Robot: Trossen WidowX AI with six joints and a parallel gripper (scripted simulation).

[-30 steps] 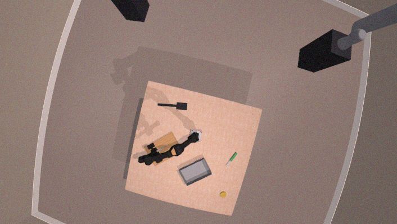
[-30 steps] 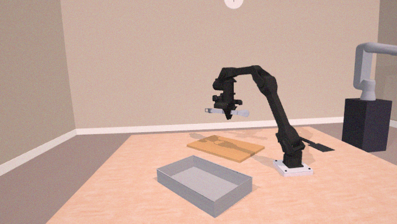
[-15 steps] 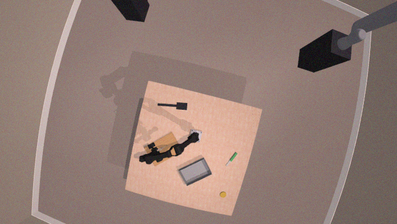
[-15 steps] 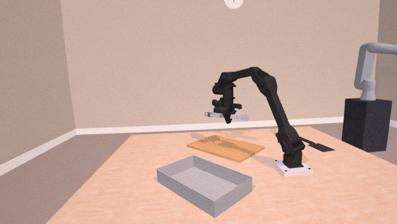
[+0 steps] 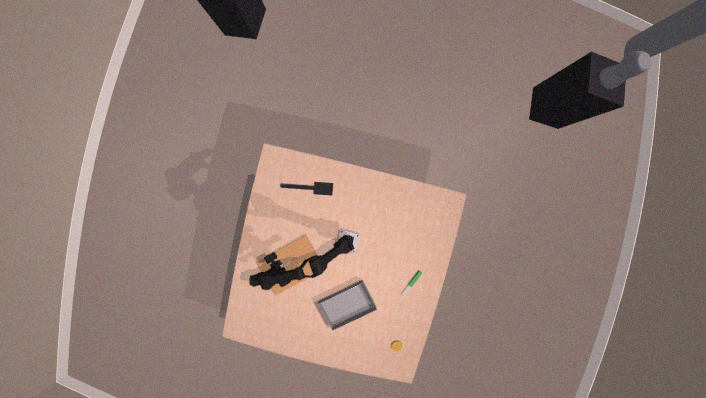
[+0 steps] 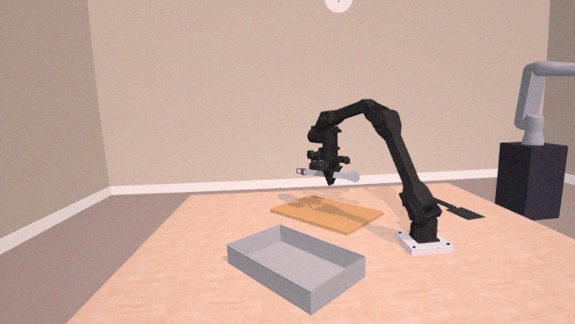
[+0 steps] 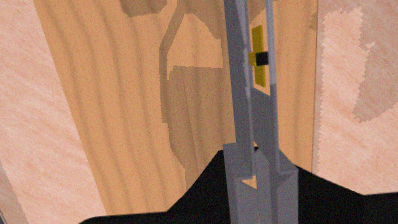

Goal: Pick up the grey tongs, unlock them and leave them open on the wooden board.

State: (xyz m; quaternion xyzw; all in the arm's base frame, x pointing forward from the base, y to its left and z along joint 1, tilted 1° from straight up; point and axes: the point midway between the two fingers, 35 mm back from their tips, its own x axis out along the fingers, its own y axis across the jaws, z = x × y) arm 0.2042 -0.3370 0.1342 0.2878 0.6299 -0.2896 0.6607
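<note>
My gripper (image 6: 330, 182) (image 7: 239, 156) points down and is shut on the grey tongs (image 6: 349, 176) (image 7: 240, 85). It holds them in the air above the wooden board (image 5: 301, 245) (image 6: 350, 229) (image 7: 115, 115). In the exterior view the tongs lie nearly level, the rounded end to the right and slightly lower, the small loop at the left. In the wrist view their two arms stand close together, with a yellow strip and a black piece between them. In the top view the arm largely hides the tongs. The grey roasting tin (image 5: 370, 295) (image 6: 338, 285) stands on the table with nothing in it.
A black spatula (image 5: 323, 188) (image 6: 468, 212) lies beyond the arm's base. A green-handled tool (image 5: 415, 278) and a yellow disc (image 5: 396, 345) lie past the tin. Another grey arm (image 6: 529, 94) stands off the table on a dark pedestal (image 5: 560, 95) (image 6: 546, 179).
</note>
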